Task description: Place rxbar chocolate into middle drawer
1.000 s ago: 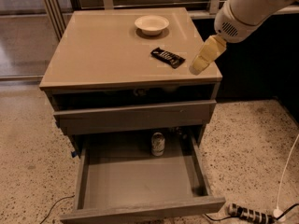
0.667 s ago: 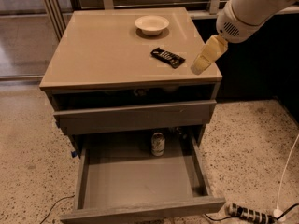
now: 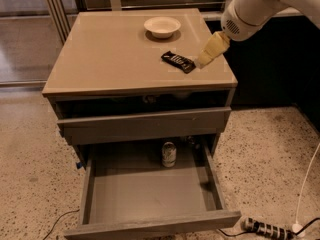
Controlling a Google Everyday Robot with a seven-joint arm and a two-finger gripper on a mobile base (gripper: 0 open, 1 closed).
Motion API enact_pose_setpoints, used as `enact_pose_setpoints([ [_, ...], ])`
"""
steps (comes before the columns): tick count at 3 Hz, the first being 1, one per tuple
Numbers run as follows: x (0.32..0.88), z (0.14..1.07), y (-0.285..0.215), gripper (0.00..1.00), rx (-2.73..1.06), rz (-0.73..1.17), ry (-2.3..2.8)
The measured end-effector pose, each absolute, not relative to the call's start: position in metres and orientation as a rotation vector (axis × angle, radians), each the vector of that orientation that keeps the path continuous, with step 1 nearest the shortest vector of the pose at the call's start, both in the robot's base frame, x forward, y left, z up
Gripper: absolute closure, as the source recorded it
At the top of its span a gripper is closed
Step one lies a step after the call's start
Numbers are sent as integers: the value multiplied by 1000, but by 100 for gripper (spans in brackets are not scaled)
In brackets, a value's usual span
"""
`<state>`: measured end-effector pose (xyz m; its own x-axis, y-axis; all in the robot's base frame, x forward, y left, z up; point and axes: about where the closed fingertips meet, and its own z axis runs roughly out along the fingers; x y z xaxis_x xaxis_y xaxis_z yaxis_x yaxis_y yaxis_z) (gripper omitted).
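Note:
The rxbar chocolate (image 3: 178, 61), a black flat bar with white lettering, lies on the cabinet top (image 3: 110, 59), right of centre. My gripper (image 3: 206, 58), pale yellow, comes down from the upper right on the white arm. Its tip is at the bar's right end, but well above it. The middle drawer (image 3: 150, 196) is pulled far out below, a grey open tray. A small can (image 3: 169, 154) stands at its back. The bar is not lifted.
A white bowl (image 3: 162, 26) sits at the back of the cabinet top. Another grey drawer (image 3: 142, 124) above the open one sticks out slightly. A power strip (image 3: 265, 229) and cables lie on the speckled floor at the right.
My gripper has moved left and a little away from the front edge, from the cabinet's right front corner to the bar's right end. The bar, bowl and drawers have not moved.

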<state>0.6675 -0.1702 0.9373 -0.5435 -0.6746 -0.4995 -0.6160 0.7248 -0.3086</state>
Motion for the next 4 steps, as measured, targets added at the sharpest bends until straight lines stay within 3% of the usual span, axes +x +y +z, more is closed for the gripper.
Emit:
enact_pose_setpoints([
  [4, 727, 908, -118, 0, -850, 84, 2389],
])
